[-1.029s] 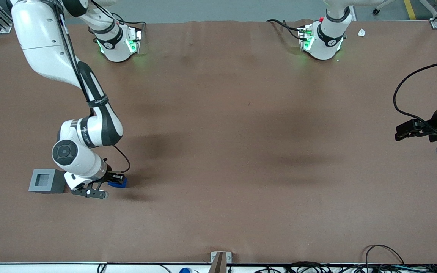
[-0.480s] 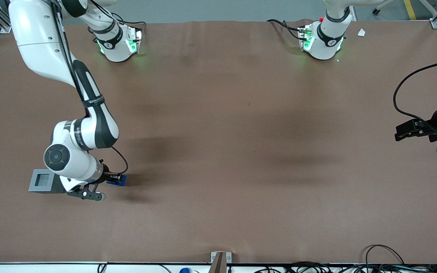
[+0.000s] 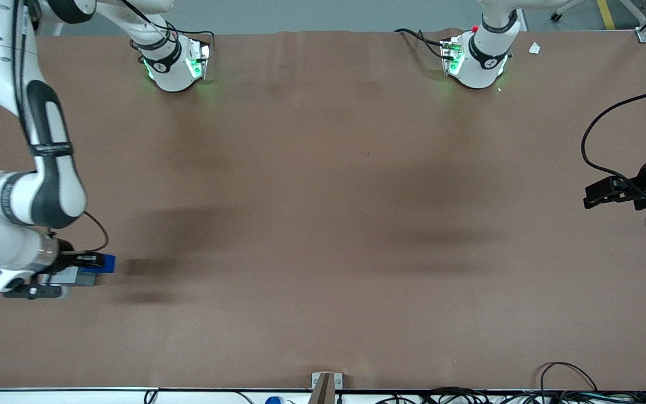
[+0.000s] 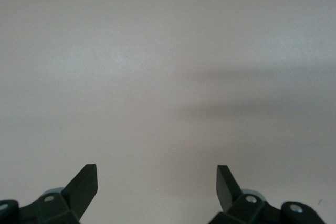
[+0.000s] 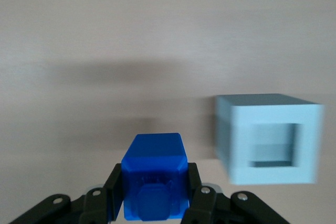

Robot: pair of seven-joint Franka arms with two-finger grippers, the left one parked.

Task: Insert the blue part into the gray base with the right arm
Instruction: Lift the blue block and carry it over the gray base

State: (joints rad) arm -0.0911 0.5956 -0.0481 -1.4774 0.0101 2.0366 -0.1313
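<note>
Front view: the right arm [image 3: 48, 168] had swung toward the lower left edge of the frame; half a second before, its wrist was farther in from that edge.
What changed: the blue part [image 3: 104, 262] was lifted off the brown table [image 3: 328, 224] and carried along; before, it sat low on the table beside the gray base [image 3: 73, 276]; now it hung just over the base's edge, with a shadow stretched out on the table.
Gripper: the gripper [image 5: 155, 195] was closed tight on the blue part [image 5: 154, 182], one black finger on each side.
Gray base: in the wrist view the gray base [image 5: 268, 137] sat on the table, near the part but not under it; its square socket faced up and was empty.
What it means: the pick-up looked done; the part was not yet lined up over the socket, so I think a small sideways move was needed first, then a drop down.
Which way it points: the blue part looked like a cube, so no side was clearly longer; a rounded bump faced the wrist camera; its sides looked square with the base's sides.
</note>
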